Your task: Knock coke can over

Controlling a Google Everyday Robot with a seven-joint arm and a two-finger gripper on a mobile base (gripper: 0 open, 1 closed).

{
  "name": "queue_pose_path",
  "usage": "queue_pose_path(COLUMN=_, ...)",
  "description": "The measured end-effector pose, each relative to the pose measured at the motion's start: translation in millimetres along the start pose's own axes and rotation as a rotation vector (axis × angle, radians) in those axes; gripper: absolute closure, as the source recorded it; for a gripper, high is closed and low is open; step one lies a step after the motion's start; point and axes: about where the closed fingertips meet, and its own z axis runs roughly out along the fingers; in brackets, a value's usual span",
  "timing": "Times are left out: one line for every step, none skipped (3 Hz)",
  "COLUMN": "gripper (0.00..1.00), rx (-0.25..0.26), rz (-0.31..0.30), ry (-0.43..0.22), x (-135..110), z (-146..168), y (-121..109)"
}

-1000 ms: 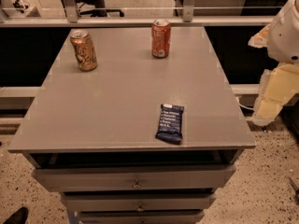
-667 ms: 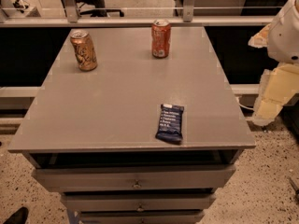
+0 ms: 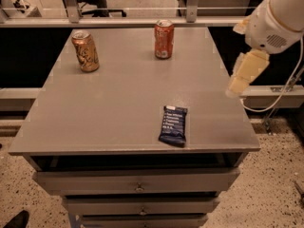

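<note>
The coke can point(image 3: 164, 38), red-orange with white lettering and a silver top, stands upright at the far middle of the grey table point(image 3: 118, 103). My gripper point(image 3: 241, 79), cream-coloured under a white arm point(image 3: 275, 18), hangs over the table's right edge. It is well to the right of the can and nearer the camera, and touches nothing.
A gold-brown patterned can point(image 3: 86, 51) stands upright at the far left of the table. A dark blue snack bar point(image 3: 173, 125) lies near the front edge. Drawers point(image 3: 137, 182) sit under the tabletop. A rail and chair legs stand behind the table.
My gripper has moved left, from beside the table to over its right edge. Both cans and the bar have not moved.
</note>
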Motion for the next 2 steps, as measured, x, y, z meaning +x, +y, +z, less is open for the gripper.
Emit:
queue_pose_path(gripper=0.00, rx=0.061, rz=0.031, ry=-0.121, x=-20.4, z=32.2, y=-55.5)
queue_pose_path(gripper=0.00, rx=0.077, rz=0.080, ry=-0.253, x=-46.7, z=66.4, y=-104.7)
